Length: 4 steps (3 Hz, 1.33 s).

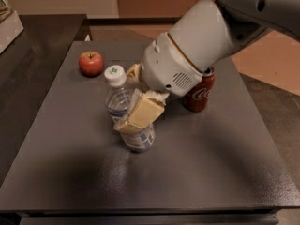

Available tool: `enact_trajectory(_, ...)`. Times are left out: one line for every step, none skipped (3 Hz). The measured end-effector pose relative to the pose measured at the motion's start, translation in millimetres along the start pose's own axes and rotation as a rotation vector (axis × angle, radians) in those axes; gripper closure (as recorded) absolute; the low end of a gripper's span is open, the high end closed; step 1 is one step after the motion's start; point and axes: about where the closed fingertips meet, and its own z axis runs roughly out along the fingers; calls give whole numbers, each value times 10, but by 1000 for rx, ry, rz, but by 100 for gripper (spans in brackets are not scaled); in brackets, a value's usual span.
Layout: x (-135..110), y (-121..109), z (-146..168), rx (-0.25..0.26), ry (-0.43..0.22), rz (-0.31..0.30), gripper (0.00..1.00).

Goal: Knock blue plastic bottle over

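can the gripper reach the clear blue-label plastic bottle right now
Likely yes: the gripper lies against the side of the tilted clear blue-label plastic bottle, with nothing between them. The red cola can stands apart.

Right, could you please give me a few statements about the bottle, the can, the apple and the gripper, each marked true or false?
1. The clear plastic bottle with the blue label is tilted, its white cap leaning towards the left. True.
2. The red cola can lies on its side. False: it stands upright, partly hidden behind the arm.
3. The gripper is pressed against the bottle's side. True.
4. The round red apple sits at the near edge of the dark grey table. False: it is at the far left, beyond the bottle.
5. The bottle touches the can. False: they are apart.
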Motion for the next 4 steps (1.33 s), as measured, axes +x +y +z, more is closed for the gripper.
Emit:
enact_trajectory(-19,-177,-206,65,146,0,100)
enact_trajectory(3,-330,-327,103,308,-6,100)
enact_trajectory(62,-424,-300,124,434,-19,100)
enact_trajectory(123,-470,-181,126,523,-32,100)
